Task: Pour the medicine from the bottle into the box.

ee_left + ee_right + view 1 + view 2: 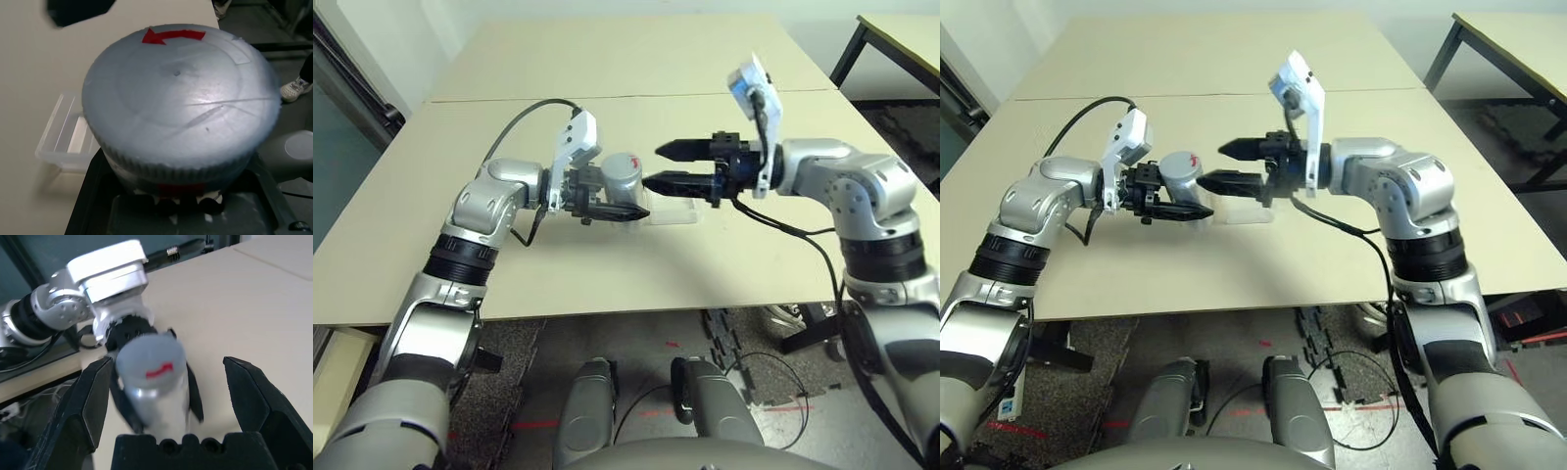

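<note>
While it hangs above the pale table (724, 274), the bottle (621, 176) is clamped between the black fingers of the left gripper (607, 201), which are pressed in on its sides. It is a short, stubby grey cylinder with a dull metallic sheen on its wall and a flat round grey cap still on it. A small red mark sits on that cap; in the left wrist view the mark reads as a curved red arrow near the cap's edge, the cap's rim is finely ribbed, and a strip of red shows on the body just under the rim. The bottle is held about upright, its capped end up.

The right gripper faces the bottle from the other side with its two fingers spread wide. One finger is level with the cap and close to it, the other is farther back; in the right wrist view the capped end sits in the gap between them, with neither finger seen to touch it.

Just to the right of the bottle, the box (674, 210) lies flat on the table. It is a shallow clear plastic tray with rounded corners and faint ridges along its bottom.
</note>
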